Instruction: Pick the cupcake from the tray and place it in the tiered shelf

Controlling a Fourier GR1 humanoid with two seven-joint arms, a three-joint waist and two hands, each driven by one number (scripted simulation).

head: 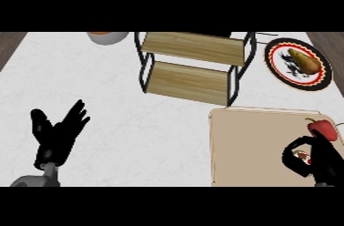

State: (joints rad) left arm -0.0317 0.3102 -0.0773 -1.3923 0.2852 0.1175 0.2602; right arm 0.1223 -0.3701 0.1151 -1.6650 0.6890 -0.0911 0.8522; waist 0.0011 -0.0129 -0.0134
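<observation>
The cupcake is mostly hidden inside my right hand, whose fingers and thumb curl round it over the tan tray at the lower right. Only a small white and red bit of it shows between thumb and fingers. The tiered shelf, two wooden boards in a black wire frame, stands at the upper middle, well up and left of that hand. My left hand rests open at the lower left, fingers up, away from everything.
A red pepper lies on the tray just above my right hand. A black, red and white plate with a pear sits at the upper right. An orange-filled bowl shows at the top edge.
</observation>
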